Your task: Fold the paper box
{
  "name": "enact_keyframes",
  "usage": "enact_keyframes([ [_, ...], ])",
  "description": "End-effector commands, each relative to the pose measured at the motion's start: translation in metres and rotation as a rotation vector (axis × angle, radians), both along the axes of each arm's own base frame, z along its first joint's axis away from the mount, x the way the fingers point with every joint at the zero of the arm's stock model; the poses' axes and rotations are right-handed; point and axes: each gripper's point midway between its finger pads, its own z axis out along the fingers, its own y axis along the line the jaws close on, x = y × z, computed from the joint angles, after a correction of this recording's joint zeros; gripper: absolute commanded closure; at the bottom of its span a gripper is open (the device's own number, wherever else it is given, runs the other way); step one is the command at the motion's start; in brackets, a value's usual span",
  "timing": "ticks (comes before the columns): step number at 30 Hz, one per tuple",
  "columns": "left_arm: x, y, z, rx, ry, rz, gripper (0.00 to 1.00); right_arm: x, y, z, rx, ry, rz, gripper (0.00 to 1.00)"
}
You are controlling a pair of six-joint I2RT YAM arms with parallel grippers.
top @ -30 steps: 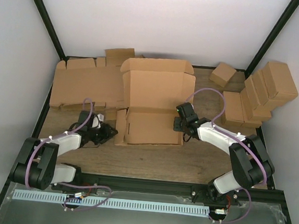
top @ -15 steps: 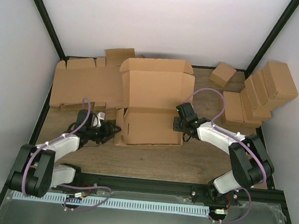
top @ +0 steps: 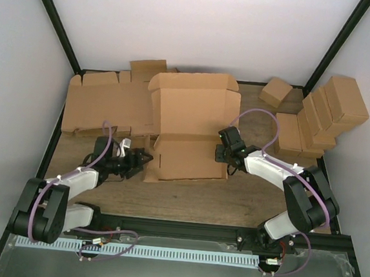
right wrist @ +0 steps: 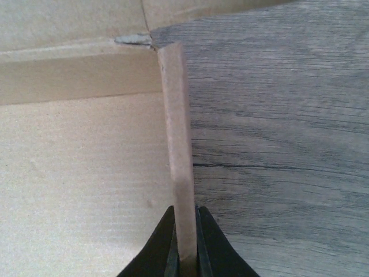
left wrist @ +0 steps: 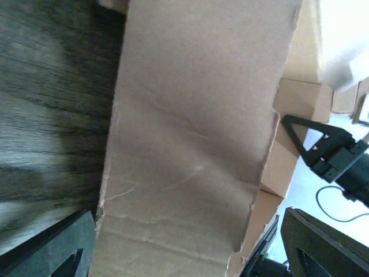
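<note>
Wood table [top: 251,197]; R gripper [right wrist: 184,222] pinches rt wall of paper box [top: 193,113], L gripper [top: 143,156] jaws wide astride side flap (no grip). I fear wall creases if R tugs.

Colours: paper box [top: 193,113] plain brown, unprinted. Table [top: 231,198] grey-brown wood grain. Left arm [top: 81,178], right arm [top: 270,168]: white links, black joints, purple cables [top: 260,111].

plain brown cardboard die-cut box [top: 192,120]: half-folded, mid-desk [top: 231,201], long axis front to back. Shallow tray at the near end, right side wall upright, left side flap splayed outward. Hinged lid panel open, extending rearward, tabs at its far corners.
</note>
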Motion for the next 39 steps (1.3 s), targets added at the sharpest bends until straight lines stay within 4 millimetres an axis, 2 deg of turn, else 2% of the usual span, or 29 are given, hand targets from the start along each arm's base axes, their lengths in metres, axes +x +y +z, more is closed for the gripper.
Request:
enact_keyframes([
  [1,0.002,-0.002,0.024,-0.019,-0.133,-0.020,0.02,0.005,0.009,0.006,0.040,-0.020,0.000,0.99],
  [11,0.000,0.000,0.015,0.030,-0.183,-0.062,0.00,0.003,0.012,0.001,0.038,-0.003,0.029,0.99],
  [16,-0.002,-0.004,0.015,-0.011,-0.195,-0.096,0.00,0.003,0.015,0.001,0.050,0.000,0.035,0.99],
  [23,-0.004,-0.015,0.033,-0.101,-0.243,-0.150,0.00,0.003,0.019,0.002,0.068,0.006,0.047,0.99],
  [30,-0.009,-0.025,0.063,-0.150,-0.319,-0.190,0.00,0.005,0.022,0.002,0.073,0.012,0.054,0.99],
  [39,-0.012,-0.040,0.068,-0.110,-0.340,-0.224,0.04,0.005,0.022,0.004,0.074,0.011,0.053,0.99],
])
